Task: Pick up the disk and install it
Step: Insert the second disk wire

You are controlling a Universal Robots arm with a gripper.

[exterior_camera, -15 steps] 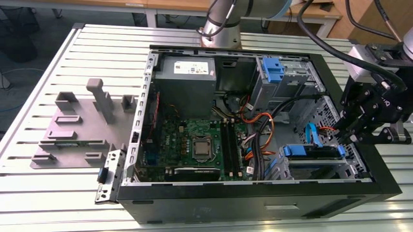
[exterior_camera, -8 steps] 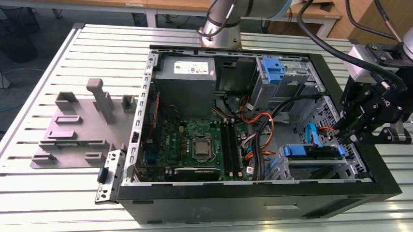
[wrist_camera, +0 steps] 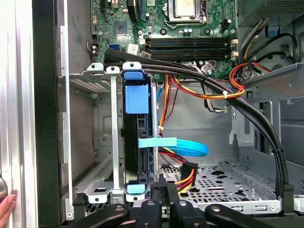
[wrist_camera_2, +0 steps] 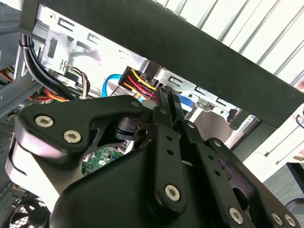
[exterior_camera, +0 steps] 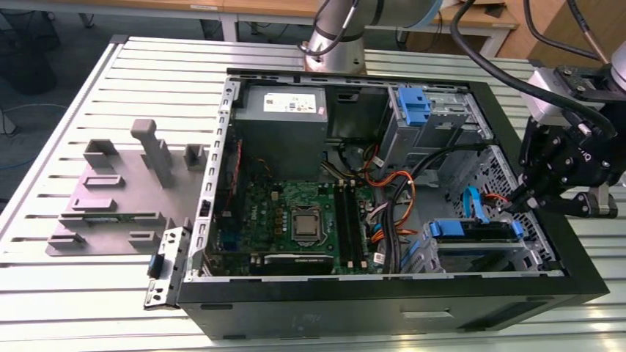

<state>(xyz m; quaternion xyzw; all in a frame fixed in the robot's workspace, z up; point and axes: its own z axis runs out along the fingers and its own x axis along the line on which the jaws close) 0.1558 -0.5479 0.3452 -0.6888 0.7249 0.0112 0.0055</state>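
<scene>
The disk (exterior_camera: 474, 229) sits on edge in the drive cage at the near corner of the open computer case, on the exterior view's right. Blue rails run along its sides. In the first wrist view the disk (wrist_camera: 137, 142) shows as a dark slab between blue tabs, with a light blue cable beside it. My gripper (exterior_camera: 515, 207) hangs just above the case's edge beside that cage. Its fingers (wrist_camera: 161, 186) are shut together with nothing between them, a short way from the disk's end. In the second wrist view the fingertips (wrist_camera_2: 165, 102) point at red and yellow power wires.
Black, orange and yellow cables (wrist_camera: 228, 90) cross the case between the motherboard (exterior_camera: 303, 220) and the cage. A second cage with a blue bracket (exterior_camera: 415, 106) stands at the back. A grey fixture (exterior_camera: 117, 198) lies on the table. A person's fingertip (wrist_camera: 5, 206) shows outside the case.
</scene>
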